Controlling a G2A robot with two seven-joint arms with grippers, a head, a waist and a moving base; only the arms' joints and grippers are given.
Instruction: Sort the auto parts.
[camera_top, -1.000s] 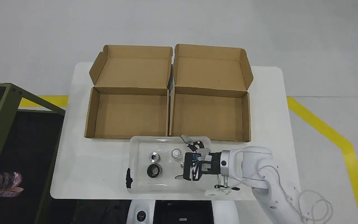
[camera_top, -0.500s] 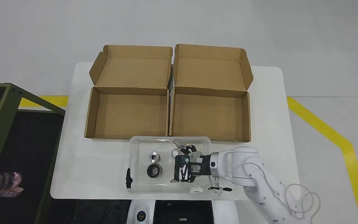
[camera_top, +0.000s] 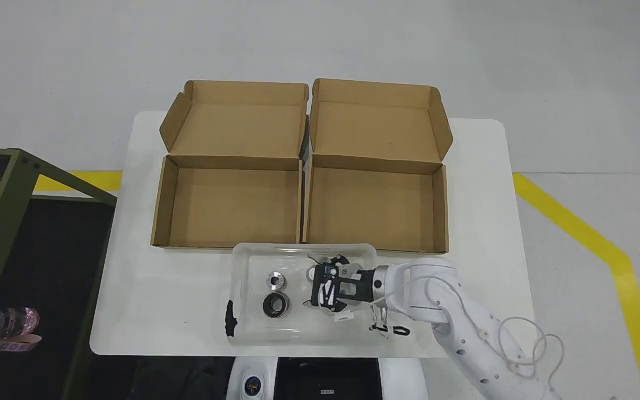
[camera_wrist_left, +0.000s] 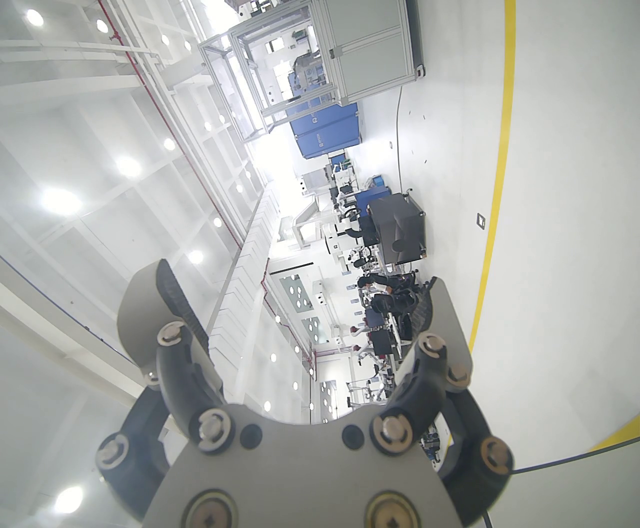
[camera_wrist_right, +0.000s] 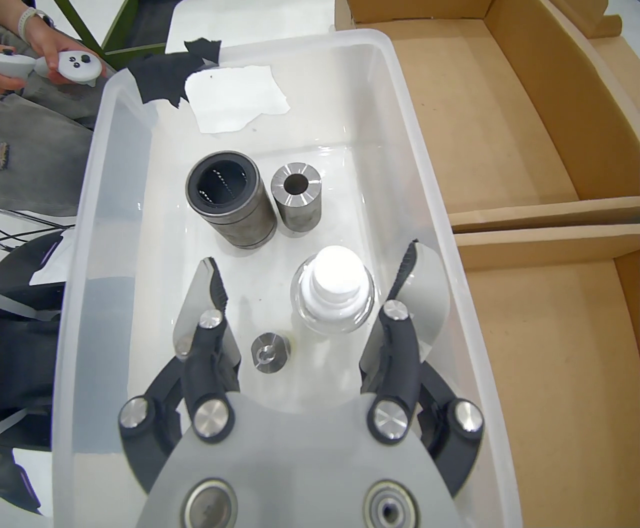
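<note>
A clear plastic bin (camera_top: 250, 262) (camera_wrist_right: 430, 200) at the table's near edge holds the parts. In the right wrist view a big dark bearing sleeve (camera_wrist_right: 230, 202) and a steel cylinder with a bore (camera_wrist_right: 296, 195) stand side by side. Nearer the camera are a white stepped part in a clear ring (camera_wrist_right: 332, 290) and a small steel piece (camera_wrist_right: 270, 352). My right gripper (camera_wrist_right: 310, 275) (camera_top: 320, 290) hangs open above the bin, its fingers either side of the white part and the small steel piece, touching neither. My left gripper (camera_wrist_left: 297, 280) is open, holds nothing, and points up into the room.
Two open cardboard boxes, the left box (camera_top: 230, 205) and the right box (camera_top: 375, 205), lie side by side just beyond the bin. One bin wall carries black tape (camera_wrist_right: 170, 75) and a torn white label (camera_wrist_right: 235, 102). Bare white table (camera_top: 480, 280) lies to the right.
My right arm has slid leftward along the bin, bringing its open gripper over the white part. The parts have not moved.
</note>
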